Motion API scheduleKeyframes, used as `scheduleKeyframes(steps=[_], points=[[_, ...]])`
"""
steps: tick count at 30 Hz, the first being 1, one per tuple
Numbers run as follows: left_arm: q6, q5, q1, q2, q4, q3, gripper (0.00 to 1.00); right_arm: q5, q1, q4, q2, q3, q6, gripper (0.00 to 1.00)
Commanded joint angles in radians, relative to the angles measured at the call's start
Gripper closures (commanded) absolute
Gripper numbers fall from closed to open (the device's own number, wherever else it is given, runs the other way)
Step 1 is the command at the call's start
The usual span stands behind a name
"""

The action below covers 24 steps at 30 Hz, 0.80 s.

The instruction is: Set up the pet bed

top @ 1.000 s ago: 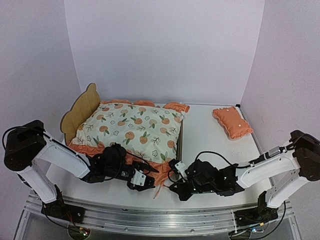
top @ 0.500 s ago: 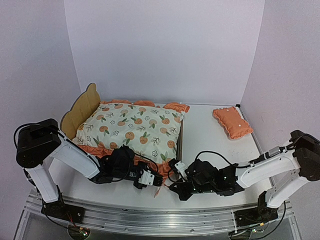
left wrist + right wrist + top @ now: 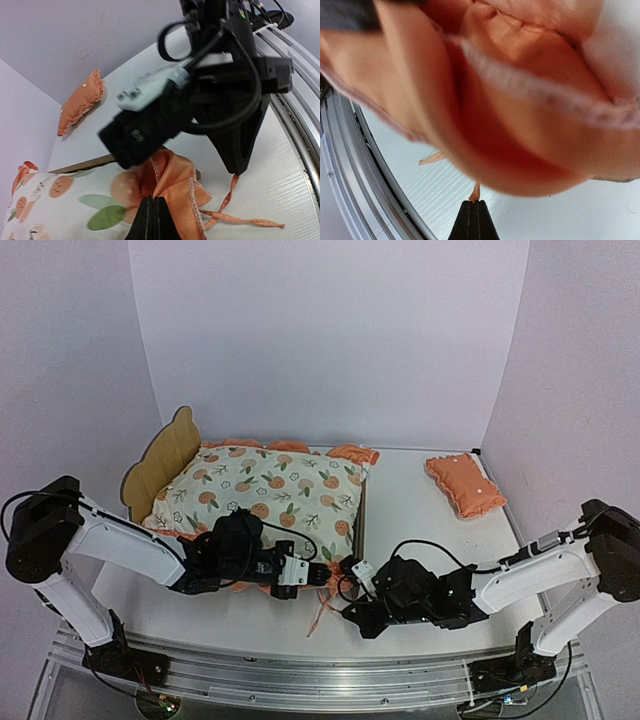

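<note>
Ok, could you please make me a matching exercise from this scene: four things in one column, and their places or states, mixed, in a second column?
Column A
1 pet bed
2 mattress pad
3 small pillow
4 left gripper

Column B
a lies alone at the far right of the table
b shut, tips at the orange ruffle
c plywood, headboard at the left
d fruit print, lies on the bed

Pairs: 1-c, 2-d, 3-a, 4-b

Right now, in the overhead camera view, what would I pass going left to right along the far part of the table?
Pet bed's scalloped headboard → orange-print mattress pad → small orange pillow.
</note>
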Motion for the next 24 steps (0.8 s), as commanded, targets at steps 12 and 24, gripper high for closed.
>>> scheduleKeyframes(steps=[12, 24], points=[[-0.229, -0.21, 0.157, 0.045, 0.014, 0.167, 1.0, -0.05, -0.006, -0.016, 0.003, 0.077, -0.034, 1.0], [-0.24, -0.145, 0.173, 0.057, -0.063, 0.171, 0.65, -0.035, -0.006, -0.022, -0.008, 0.078, -0.044, 1.0]])
